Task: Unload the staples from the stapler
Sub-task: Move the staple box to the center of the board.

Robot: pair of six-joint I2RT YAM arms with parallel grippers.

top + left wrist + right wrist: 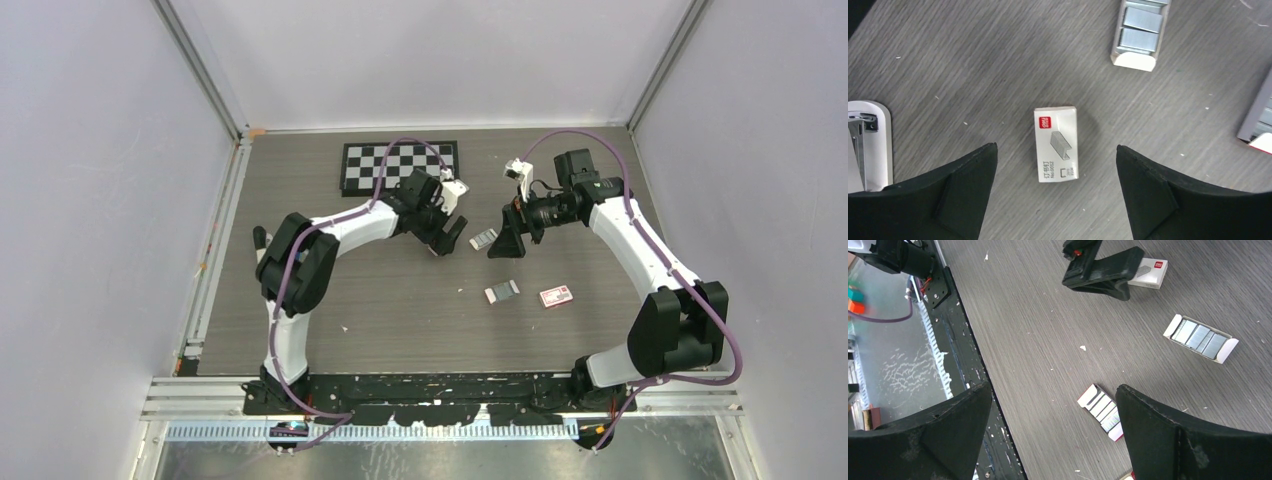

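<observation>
The left fingers (pixel 965 185), apart, hover over a staple box (pixel 1056 144); the right fingers (pixel 948 430) are apart too. Early yet, I reckon: the stapler, partly in view, still needs unloading.

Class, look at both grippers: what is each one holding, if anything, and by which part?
Nothing is held. The left gripper and the right gripper are both open; a staple box lies under the left one, untouched.
</observation>
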